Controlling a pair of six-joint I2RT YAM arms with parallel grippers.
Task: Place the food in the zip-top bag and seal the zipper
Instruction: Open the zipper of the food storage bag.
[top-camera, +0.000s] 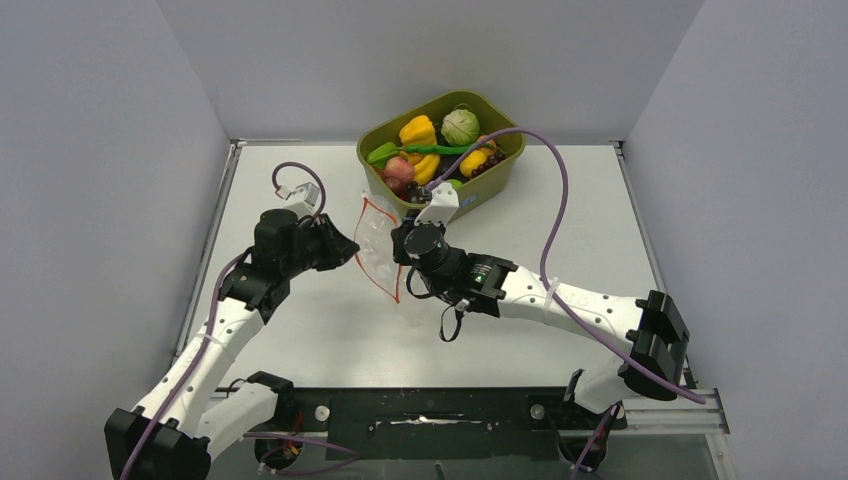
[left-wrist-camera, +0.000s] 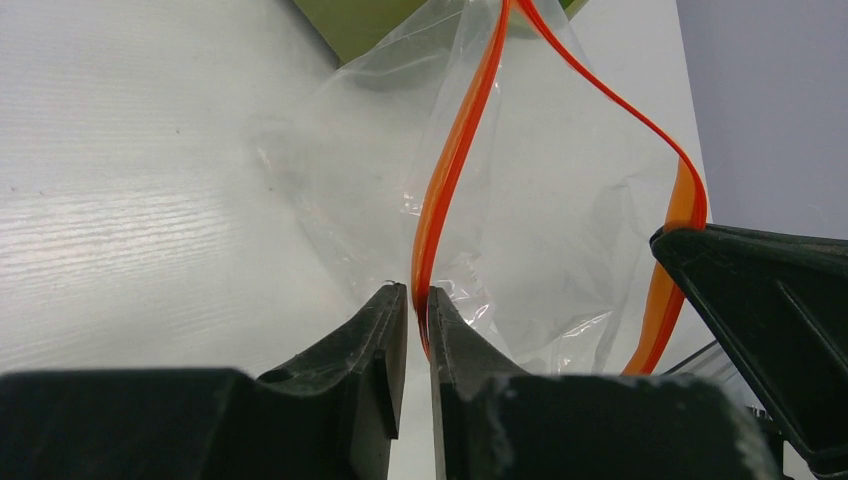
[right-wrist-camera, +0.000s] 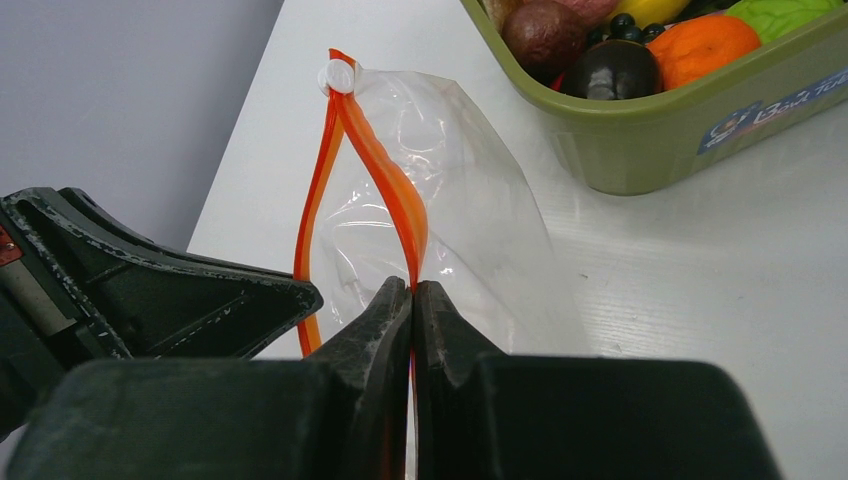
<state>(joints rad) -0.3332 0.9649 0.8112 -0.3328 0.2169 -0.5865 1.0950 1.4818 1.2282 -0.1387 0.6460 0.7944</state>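
Left fingers (left-wrist-camera: 385, 335) and right fingers (right-wrist-camera: 385, 320) each pinch one lip of the zipper (right-wrist-camera: 385, 190), spreading the empty bag (top-camera: 375, 250) just beside the tub (top-camera: 495, 180); all food (top-camera: 430, 150) lies in the tub, so loading and sealing remain.

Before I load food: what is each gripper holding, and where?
Both hold the zip-top bag by its zipper: the left gripper pinches one strip, the right gripper the opposite one.
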